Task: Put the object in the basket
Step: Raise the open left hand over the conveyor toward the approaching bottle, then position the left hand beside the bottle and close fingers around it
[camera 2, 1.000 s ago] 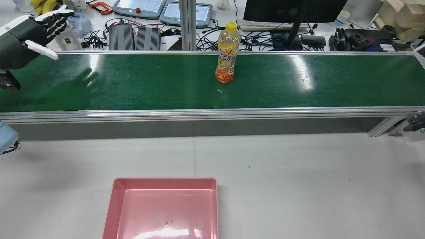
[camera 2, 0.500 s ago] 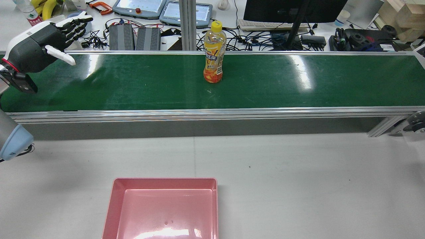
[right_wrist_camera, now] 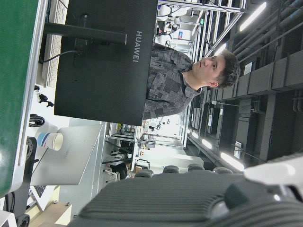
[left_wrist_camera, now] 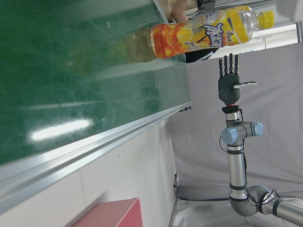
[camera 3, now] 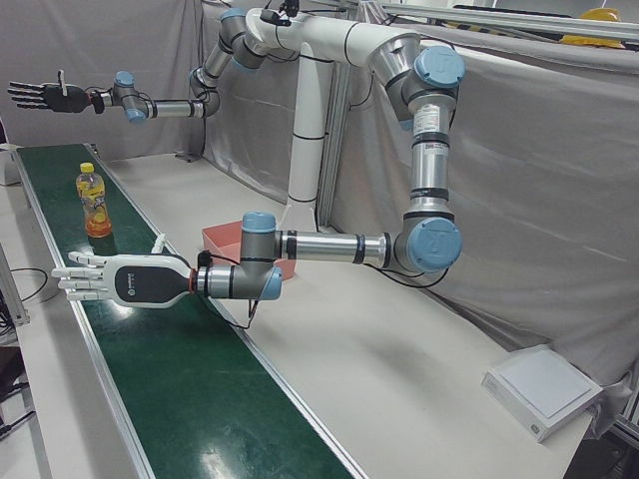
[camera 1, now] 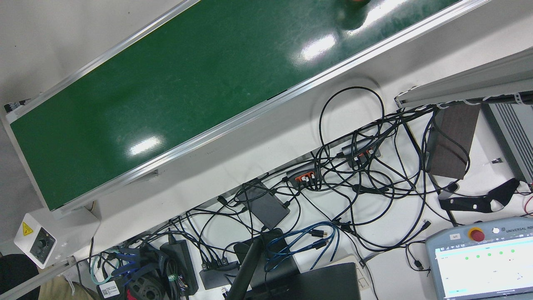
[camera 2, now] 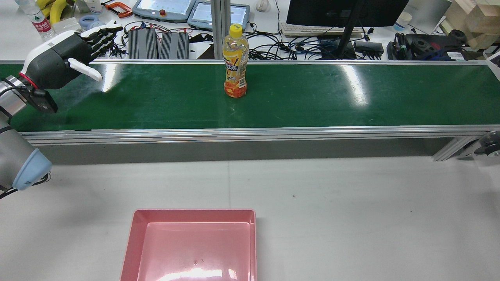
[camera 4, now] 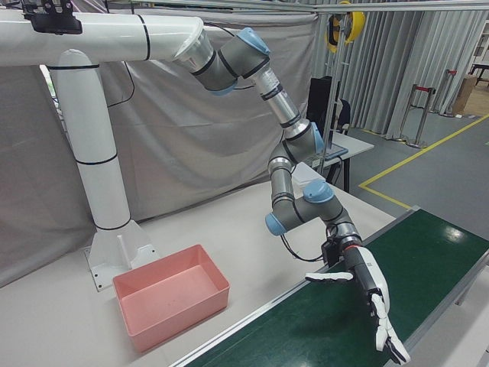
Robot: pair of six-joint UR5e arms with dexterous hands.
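silver arm tubes with pale-blue joint caps end in a black-and-white left hand (camera 2: 64, 58) ringed red at the wrist.

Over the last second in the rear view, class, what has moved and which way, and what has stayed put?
The bottle has ridden the belt toward the view's left, upright throughout. The left hand, open and holding nothing, has swung in from the left edge toward the bottle, more of its arm showing. Nothing was grasped or released. The pink basket stayed where it was, with nothing in it.
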